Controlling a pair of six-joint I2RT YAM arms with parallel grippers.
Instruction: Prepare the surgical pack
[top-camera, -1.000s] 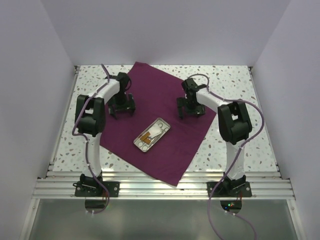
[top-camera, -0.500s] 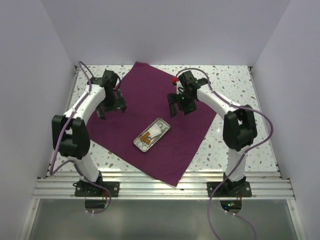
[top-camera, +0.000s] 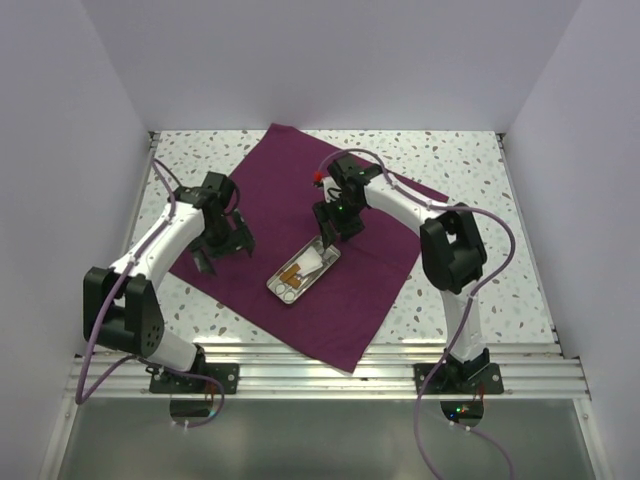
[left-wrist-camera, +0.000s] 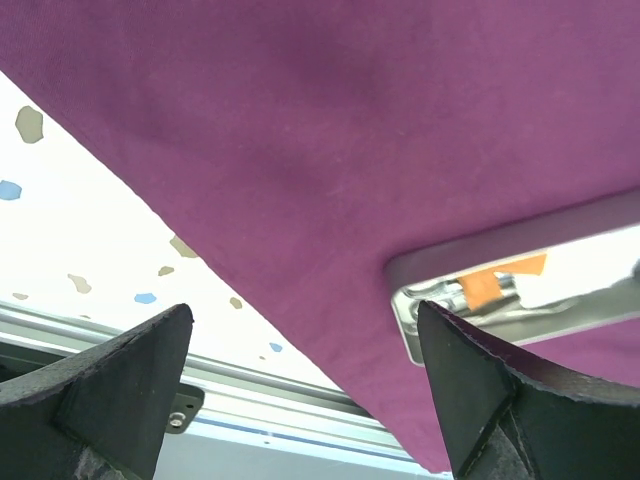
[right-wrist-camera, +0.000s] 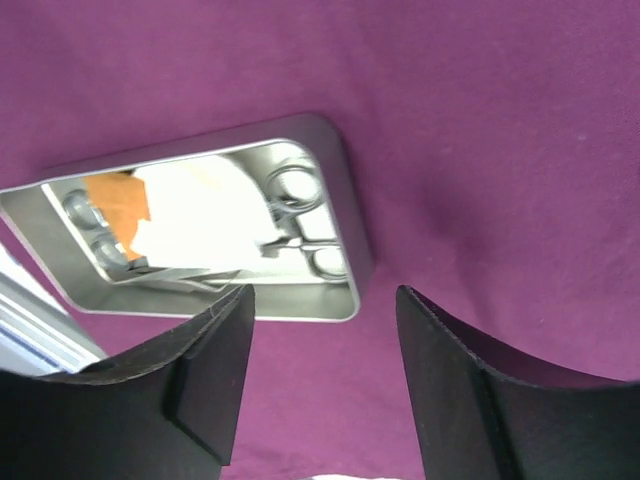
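Observation:
The surgical pack is a plum-purple cloth (top-camera: 290, 195) spread flat as a large square sheet set like a diamond on the speckled table. A small silver tray (top-camera: 303, 269) with scissors, white gauze and an orange item lies at its middle. My left gripper (top-camera: 222, 250) is open over the cloth's left edge, left of the tray. My right gripper (top-camera: 335, 226) is open just above the tray's far end. In the left wrist view the cloth (left-wrist-camera: 330, 150) and the tray's end (left-wrist-camera: 500, 290) show. In the right wrist view the tray (right-wrist-camera: 200, 230) lies ahead of the open fingers (right-wrist-camera: 210, 370).
The speckled table (top-camera: 470, 200) has white walls on three sides. A metal rail (top-camera: 320, 375) runs along the near edge with both arm bases on it. The rail also shows in the left wrist view (left-wrist-camera: 260, 400).
Both grippers have moved, the left one nearer and the right one inward. The left one went from the cloth's far left part toward its left edge. The right one swung left to the tray's far end.

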